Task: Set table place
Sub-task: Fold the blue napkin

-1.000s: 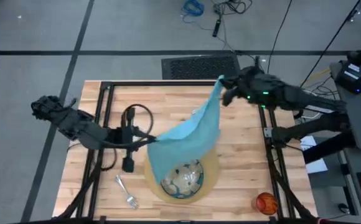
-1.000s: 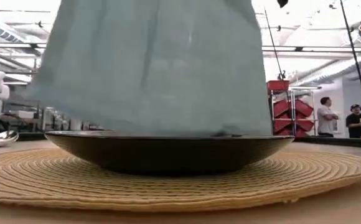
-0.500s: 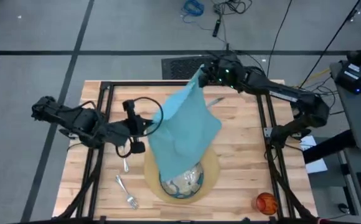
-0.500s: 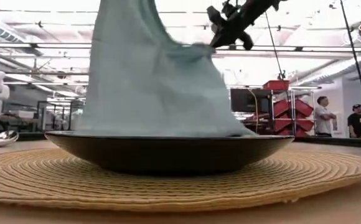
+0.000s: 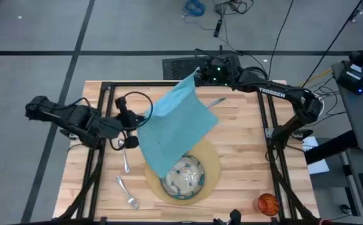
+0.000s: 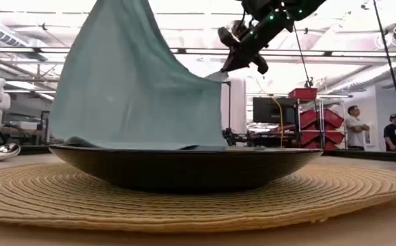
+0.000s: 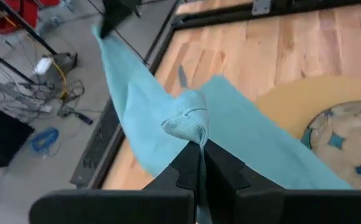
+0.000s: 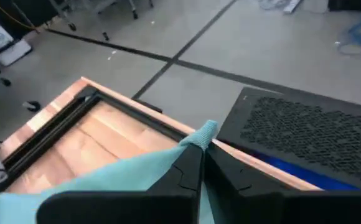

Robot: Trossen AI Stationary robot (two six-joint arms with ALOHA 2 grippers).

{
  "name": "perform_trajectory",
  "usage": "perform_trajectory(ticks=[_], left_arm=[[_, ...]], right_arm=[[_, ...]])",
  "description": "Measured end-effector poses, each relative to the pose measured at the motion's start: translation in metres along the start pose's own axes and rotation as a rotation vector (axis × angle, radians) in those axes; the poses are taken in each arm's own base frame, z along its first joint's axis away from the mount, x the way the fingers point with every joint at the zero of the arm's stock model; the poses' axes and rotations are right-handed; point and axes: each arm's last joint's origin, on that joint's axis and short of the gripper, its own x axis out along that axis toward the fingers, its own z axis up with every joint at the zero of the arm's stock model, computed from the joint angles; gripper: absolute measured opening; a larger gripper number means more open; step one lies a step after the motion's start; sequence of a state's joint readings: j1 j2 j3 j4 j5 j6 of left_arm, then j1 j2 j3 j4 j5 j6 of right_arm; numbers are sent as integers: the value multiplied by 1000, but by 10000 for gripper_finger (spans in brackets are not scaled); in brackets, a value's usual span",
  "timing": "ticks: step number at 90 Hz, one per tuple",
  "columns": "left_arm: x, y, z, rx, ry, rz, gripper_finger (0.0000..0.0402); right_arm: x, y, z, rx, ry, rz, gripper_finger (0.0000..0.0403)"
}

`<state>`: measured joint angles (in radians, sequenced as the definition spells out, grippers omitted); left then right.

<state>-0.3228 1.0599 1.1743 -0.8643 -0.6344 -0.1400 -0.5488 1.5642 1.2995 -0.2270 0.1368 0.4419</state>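
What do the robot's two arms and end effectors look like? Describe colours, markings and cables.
Both arms are dark, jointed links. The right arm carries white TROSSEN lettering and green lights near its wrist. A black cable loops beside the left arm. Each end effector has two dark, blocky fingers.

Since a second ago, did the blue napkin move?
Yes. In the high view the napkin, pinched by both end effectors, left and right, swung leftward, uncovering more of the dish. Its top corner shifted left along the table's far edge.

Teal napkin (image 5: 174, 128) hanging slack in the air between left gripper (image 5: 133, 122) and right gripper (image 5: 197, 76), each pinching a corner, lower edge draping onto speckled dish (image 5: 183, 177) on tan placemat (image 5: 214, 164).
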Motion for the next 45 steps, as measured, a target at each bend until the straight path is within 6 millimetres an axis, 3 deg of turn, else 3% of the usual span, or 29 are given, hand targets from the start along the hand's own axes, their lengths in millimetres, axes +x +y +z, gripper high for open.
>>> perform_trajectory(ticks=[24, 45], left_arm=[[41, -32, -39, -51, 73, -220, 0], [51, -48, -55, -107, 84, -340, 0]], right_arm=[[-4, -3, -20, -11, 201, -65, 0], [-9, -1, -34, -24, 321, -100, 0]])
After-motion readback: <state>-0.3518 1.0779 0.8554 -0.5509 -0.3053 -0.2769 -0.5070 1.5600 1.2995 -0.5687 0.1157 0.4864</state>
